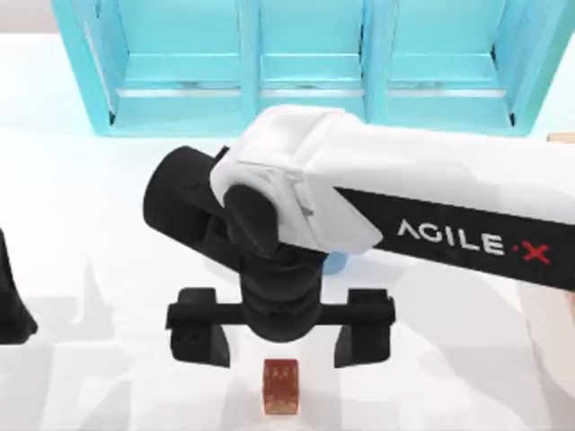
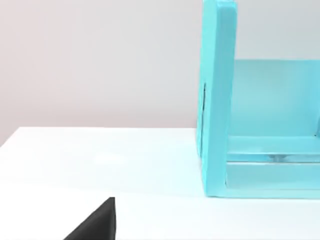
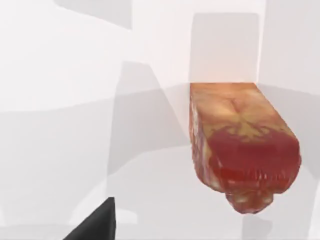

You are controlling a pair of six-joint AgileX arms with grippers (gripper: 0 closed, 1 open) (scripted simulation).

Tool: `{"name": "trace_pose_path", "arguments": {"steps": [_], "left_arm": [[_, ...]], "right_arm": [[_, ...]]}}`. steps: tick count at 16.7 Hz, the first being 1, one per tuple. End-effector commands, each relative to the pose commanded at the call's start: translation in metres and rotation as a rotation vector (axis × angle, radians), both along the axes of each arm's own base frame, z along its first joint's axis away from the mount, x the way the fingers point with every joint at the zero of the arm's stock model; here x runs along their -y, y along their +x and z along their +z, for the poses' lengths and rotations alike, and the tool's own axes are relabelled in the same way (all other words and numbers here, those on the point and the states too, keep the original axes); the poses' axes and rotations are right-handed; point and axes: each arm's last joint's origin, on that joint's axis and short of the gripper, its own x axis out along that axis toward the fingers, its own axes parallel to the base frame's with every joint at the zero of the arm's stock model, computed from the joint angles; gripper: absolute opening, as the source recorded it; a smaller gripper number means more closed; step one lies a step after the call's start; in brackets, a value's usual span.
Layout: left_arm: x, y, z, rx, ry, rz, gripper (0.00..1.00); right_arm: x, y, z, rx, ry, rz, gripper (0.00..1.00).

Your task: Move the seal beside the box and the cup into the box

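Hovering with jaws spread, the right gripper (image 1: 280,337) sits above the seal (image 1: 280,387); descending off-centre could topple it.

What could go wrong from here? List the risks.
1. The right gripper hangs open above the table with the seal just ahead of its jaws, not between them; closing now would likely miss it or knock it over.
2. The right arm covers most of the cup, leaving a blue sliver; a swing could bump it.
3. The left gripper sits parked at the table's left edge.
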Motion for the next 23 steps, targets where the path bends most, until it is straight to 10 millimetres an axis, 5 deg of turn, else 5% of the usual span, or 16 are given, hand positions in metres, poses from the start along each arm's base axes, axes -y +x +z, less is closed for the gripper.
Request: {"name": "trace_pose_path", "arguments": {"steps": [8,13,23], "left_arm": [[0.000,0.000,0.000,0.000,0.000,0.000,1.00],[0.000,0.000,0.000,0.000,0.000,0.000,1.00],[0.000,0.000,0.000,0.000,0.000,0.000,1.00]], "right_arm": [[-0.002,-0.001,-0.073,0.002,0.003,0.003,1.00],[-0.001,-0.001,-0.079,0.000,0.000,0.003,1.00],[-0.001,-0.001,-0.079,0.000,0.000,0.003,0.25]]}}
